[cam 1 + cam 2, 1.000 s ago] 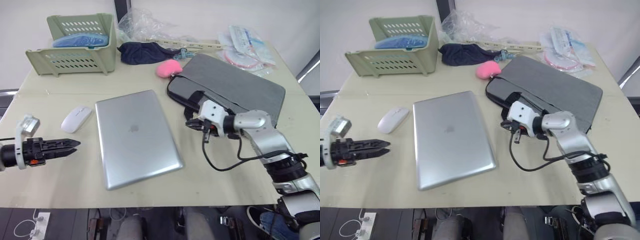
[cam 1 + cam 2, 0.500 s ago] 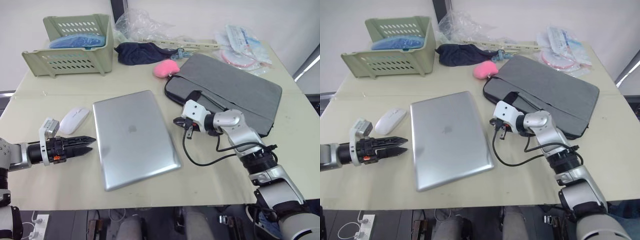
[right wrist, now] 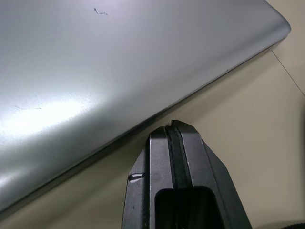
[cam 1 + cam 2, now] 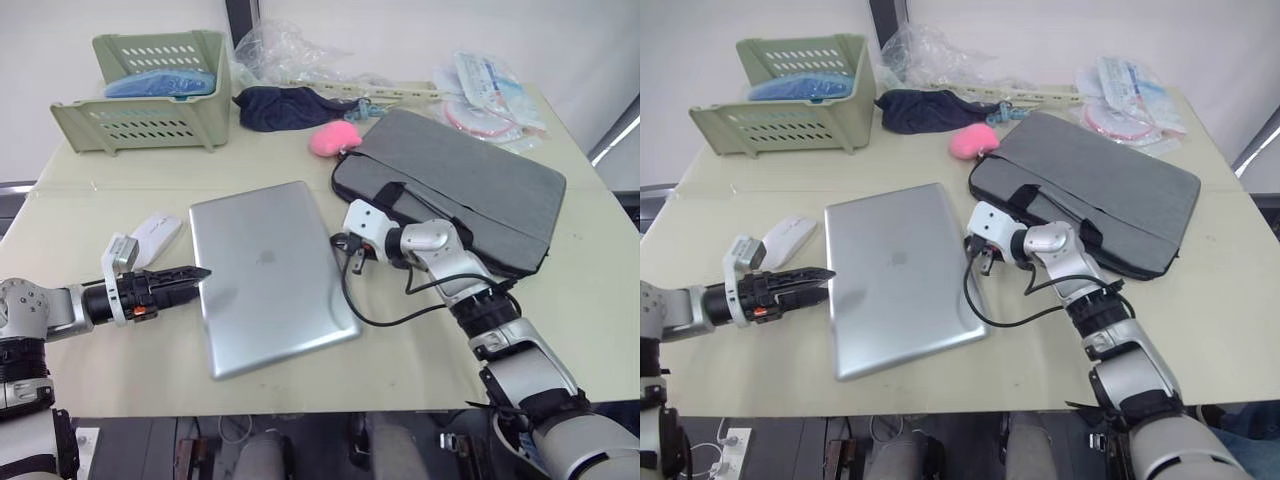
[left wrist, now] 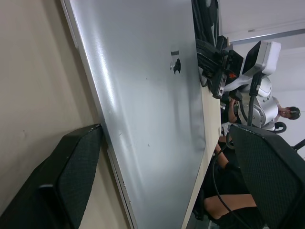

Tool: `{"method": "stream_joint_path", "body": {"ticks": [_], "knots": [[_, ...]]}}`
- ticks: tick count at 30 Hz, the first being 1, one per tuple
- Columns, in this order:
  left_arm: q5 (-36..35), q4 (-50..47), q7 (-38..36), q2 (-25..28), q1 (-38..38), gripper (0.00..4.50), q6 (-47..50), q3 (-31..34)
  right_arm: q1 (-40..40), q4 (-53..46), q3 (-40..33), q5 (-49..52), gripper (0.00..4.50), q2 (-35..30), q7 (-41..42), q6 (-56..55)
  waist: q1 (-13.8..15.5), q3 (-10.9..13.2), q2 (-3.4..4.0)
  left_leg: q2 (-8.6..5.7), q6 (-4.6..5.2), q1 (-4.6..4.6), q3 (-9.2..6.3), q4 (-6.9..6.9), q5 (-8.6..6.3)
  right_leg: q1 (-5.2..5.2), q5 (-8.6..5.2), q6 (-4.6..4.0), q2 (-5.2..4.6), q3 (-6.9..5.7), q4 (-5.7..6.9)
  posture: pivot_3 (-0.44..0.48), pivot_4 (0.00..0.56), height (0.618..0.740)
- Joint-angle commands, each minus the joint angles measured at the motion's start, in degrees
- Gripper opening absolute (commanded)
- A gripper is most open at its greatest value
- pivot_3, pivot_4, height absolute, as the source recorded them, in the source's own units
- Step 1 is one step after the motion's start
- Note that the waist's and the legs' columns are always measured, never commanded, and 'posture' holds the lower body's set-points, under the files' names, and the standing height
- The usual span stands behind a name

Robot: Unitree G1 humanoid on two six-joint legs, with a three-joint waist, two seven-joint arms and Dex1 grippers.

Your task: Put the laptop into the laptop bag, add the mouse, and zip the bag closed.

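Carrying everything, one worktop (image 4: 80, 200) held the set. One laptop bag (image 4: 470, 185) lay flat at the far right, straps toward the laptop, apparently waiting to be loaded; whether its zip was open I could not tell. One laptop (image 4: 265, 275) lay lid-shut in the middle, still outside the bag, so step one looked not yet done. One green basket (image 4: 150, 95) sat at the far left corner, out of the way. One dark cloth bundle (image 4: 285, 105) and one pink fluffy lump (image 4: 335, 140) lay behind the laptop, beside the bag. One mouse (image 4: 160, 230) rested just left of the laptop, partly hidden by the left arm.

Two grippers flanked the laptop, likely to lift it by opposite edges. Left gripper (image 5: 162, 176) had its fingers wide apart, one at the left edge. Right gripper (image 3: 172, 138) had its fingers pressed together, empty, tip just beside the right edge.
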Motion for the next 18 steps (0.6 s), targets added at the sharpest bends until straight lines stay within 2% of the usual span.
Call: {"method": "stream_joint_path", "body": {"ticks": [1, 6, 18], "knots": [[-0.8, -1.7, 2.3, -2.9, 1.2, 4.5, 1.0, 0.0, 0.6, -1.9, 1.2, 0.7, 0.03, 4.1, 0.5, -1.6, 0.0, 0.0, 0.0, 0.0, 0.0, 0.0, -0.03, 0.01, 0.0, 0.01, 0.0, 0.0, 0.0, 0.0, 0.0, 0.0, 0.15, 0.74], [-2.5, -4.5, 3.2, -4.5, 1.2, 4.5, 3.5, 1.8, 1.8, -3.3, 1.4, 0.3, 0.03, 6.5, -0.4, -1.2, -0.2, 0.0, 0.01, 0.0, -0.01, 0.06, -0.35, 0.0, 0.0, 0.01, 0.0, 0.0, 0.0, 0.05, 0.03, 0.0, 0.15, 0.74], [-4.7, -8.3, 6.4, -8.1, 1.4, 4.5, 5.8, 5.1, 3.8, -5.8, 0.7, 0.6, 0.03, 7.4, 0.4, -0.1, -0.9, 0.0, 0.01, 0.05, -0.01, 0.19, -0.36, -0.16, 0.0, 0.02, 0.0, 0.0, 0.05, 0.08, 0.06, 0.0, 0.15, 0.74]]}}
